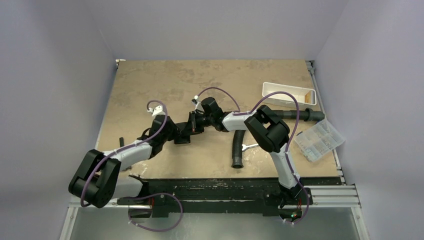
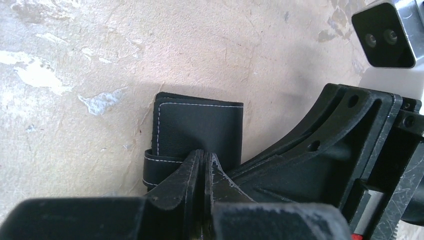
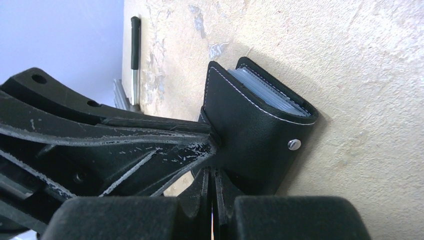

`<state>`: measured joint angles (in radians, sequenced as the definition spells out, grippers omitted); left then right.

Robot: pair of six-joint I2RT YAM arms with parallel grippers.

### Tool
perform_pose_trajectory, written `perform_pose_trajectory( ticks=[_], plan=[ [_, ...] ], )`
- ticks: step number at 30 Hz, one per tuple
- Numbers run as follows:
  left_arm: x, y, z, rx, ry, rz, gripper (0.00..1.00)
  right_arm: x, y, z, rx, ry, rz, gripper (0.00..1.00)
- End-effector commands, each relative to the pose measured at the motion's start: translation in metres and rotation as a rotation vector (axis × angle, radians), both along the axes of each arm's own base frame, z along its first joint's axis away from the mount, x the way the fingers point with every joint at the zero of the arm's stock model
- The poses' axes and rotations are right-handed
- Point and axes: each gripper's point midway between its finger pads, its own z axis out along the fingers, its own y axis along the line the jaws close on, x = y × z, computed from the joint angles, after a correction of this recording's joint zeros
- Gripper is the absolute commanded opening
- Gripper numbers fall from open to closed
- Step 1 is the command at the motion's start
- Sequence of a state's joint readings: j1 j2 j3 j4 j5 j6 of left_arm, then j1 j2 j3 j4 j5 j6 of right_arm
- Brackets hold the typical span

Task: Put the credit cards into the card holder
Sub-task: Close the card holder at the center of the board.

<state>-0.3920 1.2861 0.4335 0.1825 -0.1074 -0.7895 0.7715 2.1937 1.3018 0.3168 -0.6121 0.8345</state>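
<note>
Near the left edge of the table [image 1: 150, 85] lies a thin dark stick [image 1: 120, 140]. The left gripper [image 2: 203, 162] reaches toward the middle, its jaws pressed together on the near edge of the card holder [image 2: 197, 127]. The holder sits near the middle of the table, black with white stitching, folded, with a small strap at its side. The right gripper [image 3: 212, 177] meets it from the other side, jaws closed at the strap side, away from the metal stud [image 3: 294, 144]. Pale greyish sheets [image 3: 267, 92] show between the covers; whether they are cards or sleeves, I cannot tell. Further right lie a black ribbed hose [image 1: 238, 150] and a wrench [image 1: 250, 146] just beside it, then a white tray [image 1: 280, 90] and a clear box [image 1: 320, 137].
</note>
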Motion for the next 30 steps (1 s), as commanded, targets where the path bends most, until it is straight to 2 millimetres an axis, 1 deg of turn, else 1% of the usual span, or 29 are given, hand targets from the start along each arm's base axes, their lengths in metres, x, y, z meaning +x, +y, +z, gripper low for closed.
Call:
perform_pose_trajectory(
  ticks=[1,5,8,11,14,16,18,19,20,21,22,23,24,26,27,30],
  plan=[
    [-0.049,0.017,-0.051,0.099,0.156,0.055,0.0,0.002,-0.017,-0.048,-0.133,0.018,-0.071,0.0],
    [-0.066,0.03,-0.057,0.081,0.14,0.122,0.0,0.001,-0.018,-0.049,-0.132,0.021,-0.071,0.0],
    [-0.074,0.034,-0.058,0.085,0.116,0.142,0.0,0.0,-0.018,-0.049,-0.125,0.026,-0.072,0.0],
    [-0.074,0.032,-0.055,0.076,0.087,0.144,0.0,-0.001,-0.017,-0.049,-0.116,0.029,-0.071,0.0],
    [-0.074,0.031,-0.059,0.077,0.088,0.146,0.0,-0.001,-0.017,-0.048,-0.115,0.028,-0.071,0.0],
    [-0.069,0.028,-0.057,0.078,0.07,0.137,0.0,-0.002,-0.017,-0.047,-0.116,0.023,-0.068,0.0],
    [-0.062,0.023,-0.051,0.071,0.056,0.121,0.0,-0.001,-0.018,-0.045,-0.126,0.011,-0.062,0.0],
    [-0.058,0.016,-0.044,0.062,0.047,0.094,0.0,-0.001,-0.02,-0.043,-0.138,-0.003,-0.062,0.0],
    [-0.059,0.012,-0.04,0.067,0.061,0.066,0.0,0.0,-0.022,-0.041,-0.145,-0.019,-0.059,0.0],
    [-0.057,0.006,-0.031,0.054,0.065,0.043,0.0,-0.001,-0.022,-0.038,-0.146,-0.032,-0.046,0.02],
    [-0.054,-0.002,-0.02,0.024,0.058,0.021,0.0,-0.001,-0.023,-0.033,-0.147,-0.045,-0.035,0.07],
    [-0.054,-0.008,-0.011,0.009,0.066,-0.007,0.0,0.0,-0.024,-0.029,-0.154,-0.066,-0.031,0.1],
    [-0.058,-0.01,-0.005,0.014,0.092,-0.025,0.04,0.001,-0.024,-0.026,-0.16,-0.079,-0.025,0.12],
    [-0.062,-0.016,0.01,0.0,0.112,-0.059,0.15,0.003,-0.022,-0.018,-0.149,-0.094,-0.012,0.18],
    [-0.063,-0.016,0.017,0.0,0.118,-0.067,0.19,0.003,-0.02,-0.014,-0.139,-0.096,-0.005,0.19],
    [-0.068,-0.019,0.03,0.012,0.148,-0.123,0.24,0.003,-0.015,-0.006,-0.112,-0.091,0.004,0.23]
  ],
)
